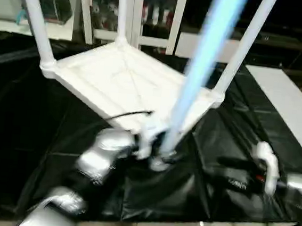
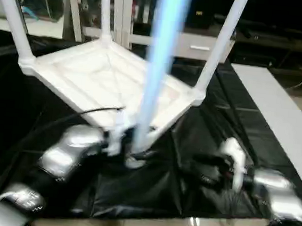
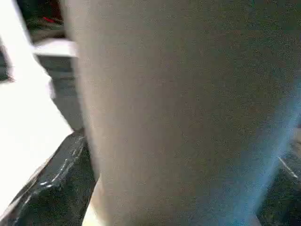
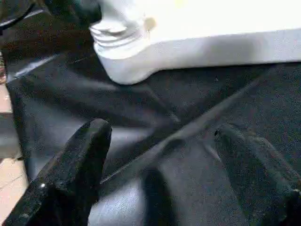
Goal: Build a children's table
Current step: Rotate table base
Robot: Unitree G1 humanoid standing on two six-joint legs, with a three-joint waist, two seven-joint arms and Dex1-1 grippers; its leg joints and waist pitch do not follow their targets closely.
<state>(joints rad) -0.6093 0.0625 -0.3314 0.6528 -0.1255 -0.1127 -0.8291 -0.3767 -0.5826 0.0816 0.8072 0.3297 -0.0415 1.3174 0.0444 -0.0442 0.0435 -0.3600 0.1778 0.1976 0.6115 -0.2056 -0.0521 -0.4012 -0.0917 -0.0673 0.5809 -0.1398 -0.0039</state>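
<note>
Currently, the black sheet [image 1: 31, 133] covers the floor and carries the children's table [image 1: 121, 83], which lies upside down with its legs [image 1: 35, 13] pointing up. The nearest leg [image 1: 197, 75] stands in the near corner socket [image 4: 122, 56]. The left gripper [image 1: 151, 140] is spread at that leg's base. The right gripper [image 4: 164, 174] is spread, holding nothing, above the sheet.

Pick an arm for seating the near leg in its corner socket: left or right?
Left, probably. The left end effector is right at the base of the near leg, at the tabletop's near corner. The right end effector is open over bare black sheet, off to the side.
</note>
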